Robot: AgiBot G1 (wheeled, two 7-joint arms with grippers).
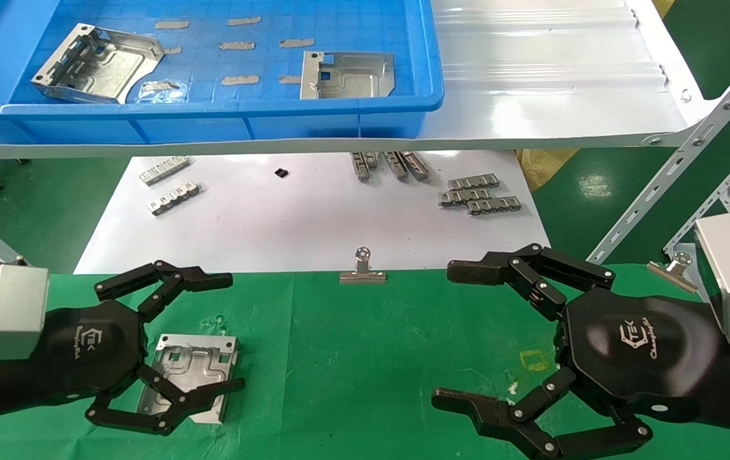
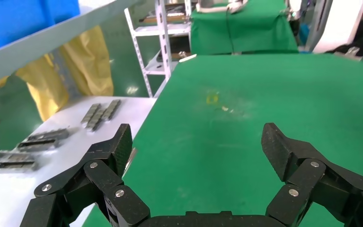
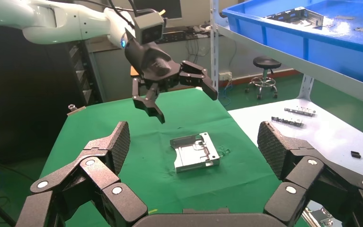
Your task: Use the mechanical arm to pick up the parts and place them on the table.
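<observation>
- Green cloth worktop (image 1: 352, 358) fills the near half of the head view, mostly bare in the middle, so plenty of open room between the two arms.
- Left tool (image 1: 167, 345) hovers over one part (image 1: 195, 377) that lies flat on the cloth at the near left. Fingers are spread wide and nothing is held; the right wrist view shows clear air between that tool (image 3: 170, 85) and the plate (image 3: 194, 152).
- Right tool (image 1: 505, 338) sits at the near right, also wide open and empty, over bare cloth. Looks idle to me.
- My read: that plate is delivered, so the step in hand is going back for another one. I'd lift the left tool straight up first so a finger doesn't drag the plate.
- A binder clip (image 1: 362, 268) stands at the far edge of the cloth, another clip (image 1: 675, 268) at the right. Worth passing high over those.
- Beyond that edge, a white sheet (image 1: 275, 223) with small slotted strips (image 1: 477, 195) on it, not the target.
- Farthest out, a blue bin (image 1: 211, 121) on the white shelf (image 1: 563, 70) holds two more parts, one at the left (image 1: 100, 64) and one at the right (image 1: 346, 75).
- The bin's front wall is the thing to clear: come over it, then down. The left plate is tilted, so grabbing its raised folded edge seems easiest.
</observation>
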